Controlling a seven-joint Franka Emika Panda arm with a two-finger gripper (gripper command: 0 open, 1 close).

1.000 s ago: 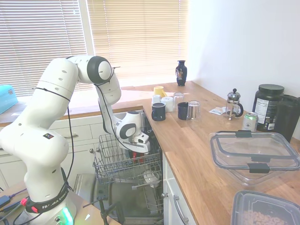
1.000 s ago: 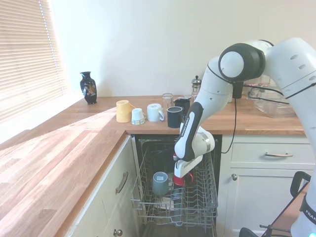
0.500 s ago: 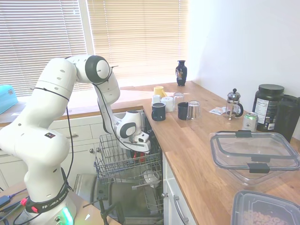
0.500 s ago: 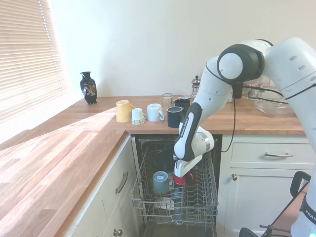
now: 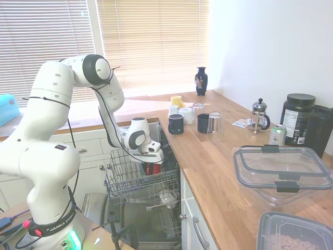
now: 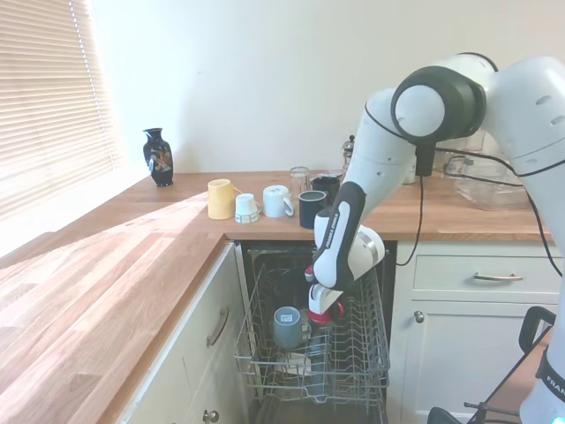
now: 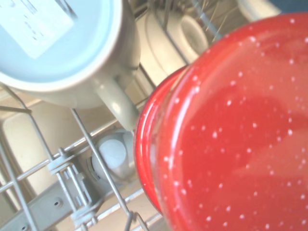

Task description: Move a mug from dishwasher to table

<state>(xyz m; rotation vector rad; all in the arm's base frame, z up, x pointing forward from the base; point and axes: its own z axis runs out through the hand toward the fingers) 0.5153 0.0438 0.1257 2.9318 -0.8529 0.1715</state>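
Note:
The glossy red mug (image 6: 326,313) hangs just above the grey wire rack of the open dishwasher (image 6: 357,352), and my gripper (image 6: 322,303) is shut on its top. From the other side the mug (image 5: 152,168) shows under the gripper (image 5: 151,161), beside the end of the wooden table (image 5: 218,161). The wrist view is half filled by the speckled red mug (image 7: 231,130), with rack tines below it. The table (image 6: 132,256) runs along both sides of the dishwasher.
A blue-grey cup (image 6: 286,326) stands upside down in the rack close to the red mug. Several cups and glasses (image 5: 176,124) crowd the table corner above the dishwasher. Further along stand a French press (image 5: 259,115), a clear lidded box (image 5: 283,169) and a dark vase (image 5: 201,81).
The gripper has shut and risen a little, taking the red mug up off the rack tines.

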